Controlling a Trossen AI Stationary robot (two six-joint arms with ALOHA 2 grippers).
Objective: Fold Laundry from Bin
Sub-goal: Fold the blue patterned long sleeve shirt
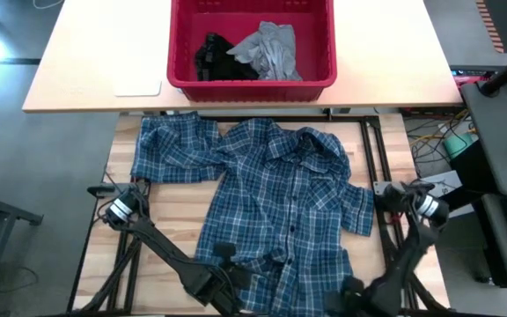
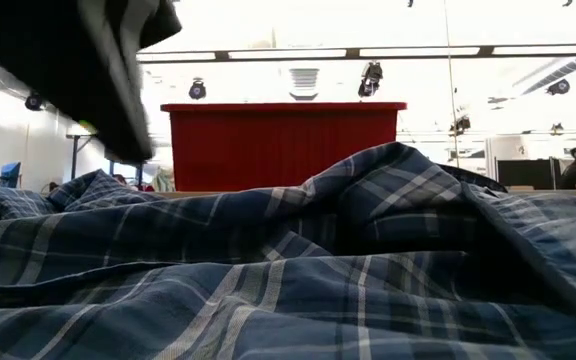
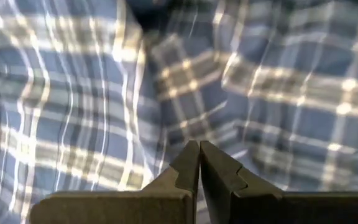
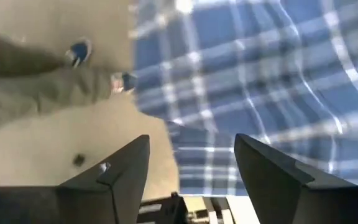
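On the wooden table (image 1: 385,141) the plaid shirt (image 1: 280,194) lies spread before the red bin (image 1: 252,84). The left gripper (image 3: 199,163) is fully closed above the cloth, holding nothing. The right gripper (image 4: 191,163) stands open and empty at the shirt's edge.

Overhead, table-level and two close wrist cameras share the plaid shirt (image 1: 280,202).

My lower arms leave the high view's bottom edge, covering the plaid shirt's (image 1: 271,202) hem. The bin (image 2: 283,145) hides its laundry in the low view.
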